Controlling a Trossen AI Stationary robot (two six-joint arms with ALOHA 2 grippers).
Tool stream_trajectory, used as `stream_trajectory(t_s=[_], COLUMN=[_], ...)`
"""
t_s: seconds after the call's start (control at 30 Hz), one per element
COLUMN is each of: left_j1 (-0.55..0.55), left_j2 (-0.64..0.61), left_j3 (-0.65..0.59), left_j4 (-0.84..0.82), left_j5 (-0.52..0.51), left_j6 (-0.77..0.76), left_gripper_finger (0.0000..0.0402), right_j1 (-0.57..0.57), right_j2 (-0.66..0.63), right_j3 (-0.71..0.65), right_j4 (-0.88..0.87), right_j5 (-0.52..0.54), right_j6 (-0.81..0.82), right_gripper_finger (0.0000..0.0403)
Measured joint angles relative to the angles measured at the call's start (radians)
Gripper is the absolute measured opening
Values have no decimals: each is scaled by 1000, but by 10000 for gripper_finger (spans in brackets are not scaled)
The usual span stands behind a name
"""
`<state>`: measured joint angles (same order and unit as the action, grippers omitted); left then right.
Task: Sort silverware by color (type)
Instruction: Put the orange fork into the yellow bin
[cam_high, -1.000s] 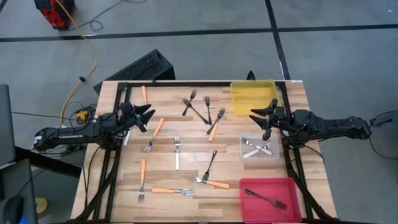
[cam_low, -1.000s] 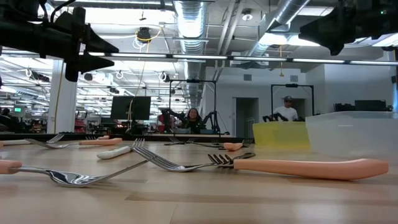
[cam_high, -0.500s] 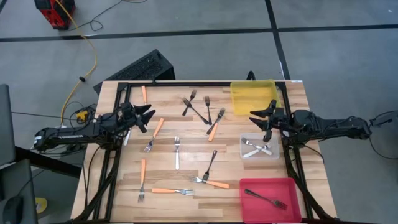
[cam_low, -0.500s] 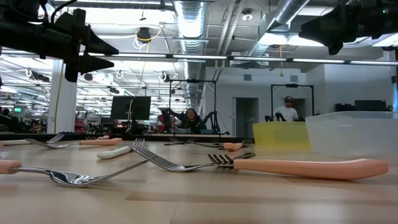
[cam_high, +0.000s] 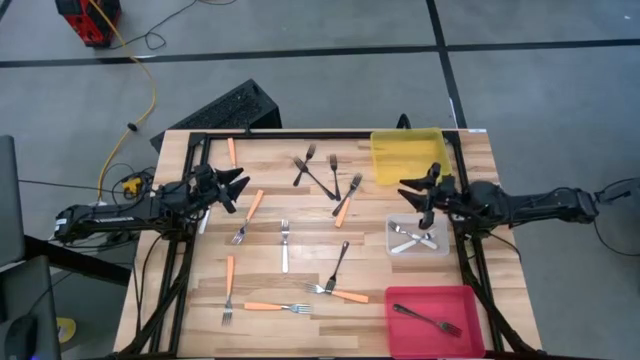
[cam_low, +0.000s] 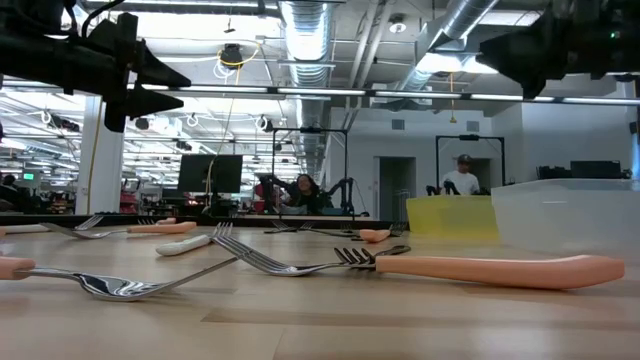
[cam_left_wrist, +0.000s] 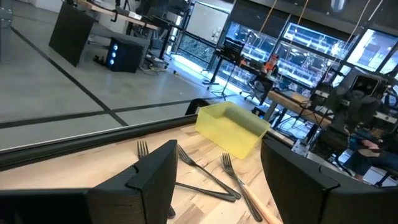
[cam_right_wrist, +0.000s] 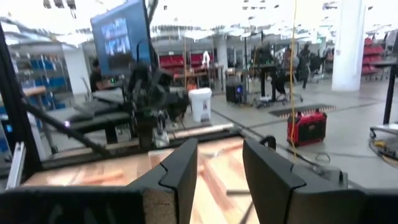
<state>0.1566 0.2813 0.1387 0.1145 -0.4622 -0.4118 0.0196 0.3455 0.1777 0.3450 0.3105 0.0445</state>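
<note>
High view: the right gripper (cam_high: 417, 192), fingers apart and empty, has crept a touch leftward off the clear bin (cam_high: 418, 238), where two pale forks (cam_high: 412, 237) already lie. My read: delivery done, heading back for the loose forks (cam_high: 322, 176) mid-table. The left gripper (cam_high: 238, 186), also spread and empty, hasn't budged at the left edge. Low view adds what overhead hides: both grippers ride high, well clear of the orange-handled fork (cam_low: 480, 266) up front.
</note>
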Motion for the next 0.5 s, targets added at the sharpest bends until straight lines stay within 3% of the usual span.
stream_trajectory(t_s=[0.2, 0.5], left_j1=[0, 0], left_j2=[0, 0], left_j3=[0, 0], left_j4=[-12, -56], left_j5=[5, 36], left_j6=[-1, -20], left_gripper_finger=[214, 214], right_j1=[0, 0], right_j2=[-83, -202], right_j3=[103, 192], right_j4=[-53, -409], right_j5=[0, 0], right_j6=[-74, 12], right_gripper_finger=[155, 155])
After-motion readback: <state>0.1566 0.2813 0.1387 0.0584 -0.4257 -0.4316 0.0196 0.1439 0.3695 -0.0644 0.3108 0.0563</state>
